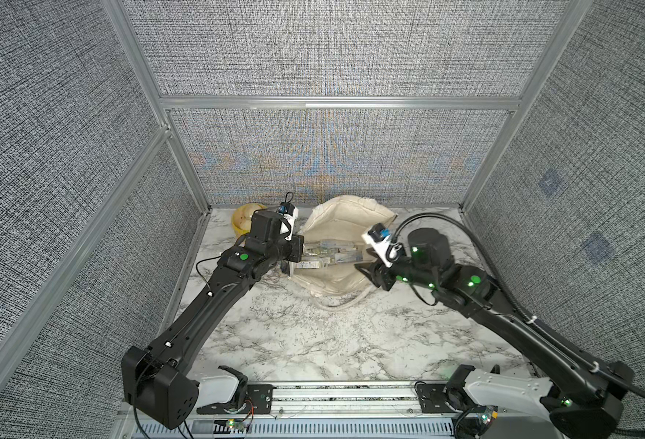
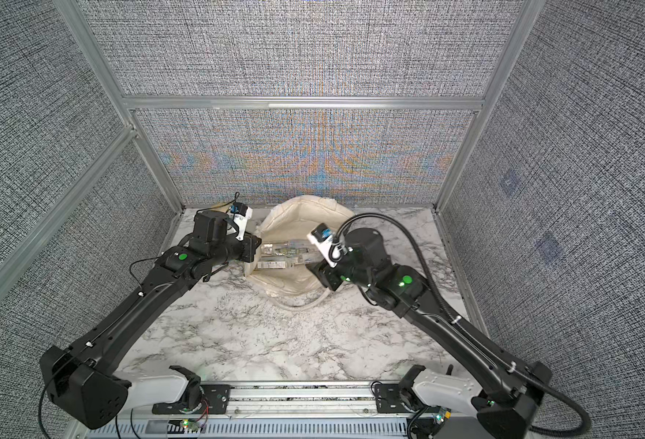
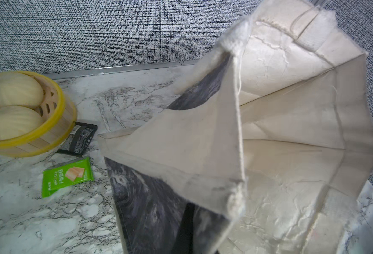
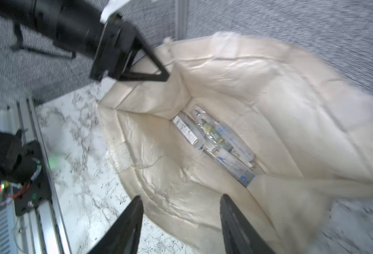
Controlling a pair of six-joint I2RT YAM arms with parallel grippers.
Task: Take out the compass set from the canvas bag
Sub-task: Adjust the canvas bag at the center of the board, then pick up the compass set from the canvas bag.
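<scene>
Seen from above, a white marbled worktop (image 1: pixel 313 334) fills the lower middle of the frame, boxed in by grey fabric walls; two black robot arms reach in from the lower corners. The canvas bag (image 1: pixel 347 224) (image 2: pixel 302 224), cream and floppy, sits in the middle of the frame toward the back wall, its mouth gaping upward; one loop handle (image 1: pixel 345 302) trails on the worktop below it. The compass set (image 1: pixel 326 256) (image 2: pixel 283 256), a clear plastic pack with printed labels, lies inside the bag on its bottom, visible through the mouth in both top views; the right wrist view shows it (image 4: pixel 216 140) deep between cream lining walls (image 4: pixel 258 77).

The left arm (image 1: pixel 207 304) comes in from the lower left; the left jaws are pressed together on the bag's rim at its left edge, pinching the cloth. The right arm (image 1: pixel 503 304) comes in from the lower right; the right jaws stand apart at the bag's right edge, gripping nothing; whether they touch the cloth cannot be told.

A small yellow round basket (image 1: pixel 243 220) (image 3: pixel 55 123) holding two pale buns sits left of the bag, partly behind the left arm; a black packet (image 3: pixel 80 140) lies against the basket, and a green packet (image 3: pixel 68 177) lies near both.
</scene>
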